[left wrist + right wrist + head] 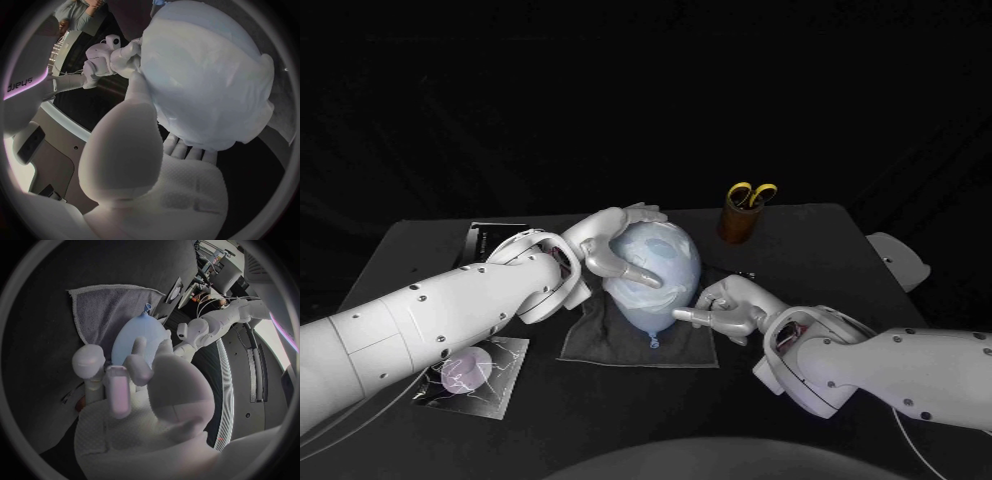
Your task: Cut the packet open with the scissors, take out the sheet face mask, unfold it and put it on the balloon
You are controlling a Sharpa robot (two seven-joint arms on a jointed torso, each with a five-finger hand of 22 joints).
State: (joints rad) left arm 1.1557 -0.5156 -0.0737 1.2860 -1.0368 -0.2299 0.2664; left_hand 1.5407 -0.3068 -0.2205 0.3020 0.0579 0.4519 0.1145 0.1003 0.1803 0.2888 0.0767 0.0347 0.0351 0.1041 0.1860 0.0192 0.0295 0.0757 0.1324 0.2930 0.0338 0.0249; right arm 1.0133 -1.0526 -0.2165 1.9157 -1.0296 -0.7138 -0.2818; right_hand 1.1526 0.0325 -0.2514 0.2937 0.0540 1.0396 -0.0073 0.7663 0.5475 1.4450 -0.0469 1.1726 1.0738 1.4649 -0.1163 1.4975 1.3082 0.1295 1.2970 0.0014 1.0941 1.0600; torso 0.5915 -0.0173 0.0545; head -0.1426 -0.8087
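A pale blue balloon (653,272) lies on a grey cloth (610,340) at the table's middle, its knot toward me. A whitish sheet mask (206,75) is draped over the balloon's surface. My left hand (607,245) cups the balloon from its left and far side, thumb across the mask and fingers (187,150) behind. My right hand (728,310) sits at the balloon's near right, fingertips (139,347) touching the balloon (140,332) close to the knot, nothing pinched that I can see. The packet (473,372) lies flat at the near left. Yellow-handled scissors (751,192) stand in a brown cup.
The brown cup (738,225) stands at the back right of the table. A dark flat card with a white edge (492,240) lies behind my left forearm. The cloth (106,302) spreads out under the balloon, and the table's right edge is near my right arm.
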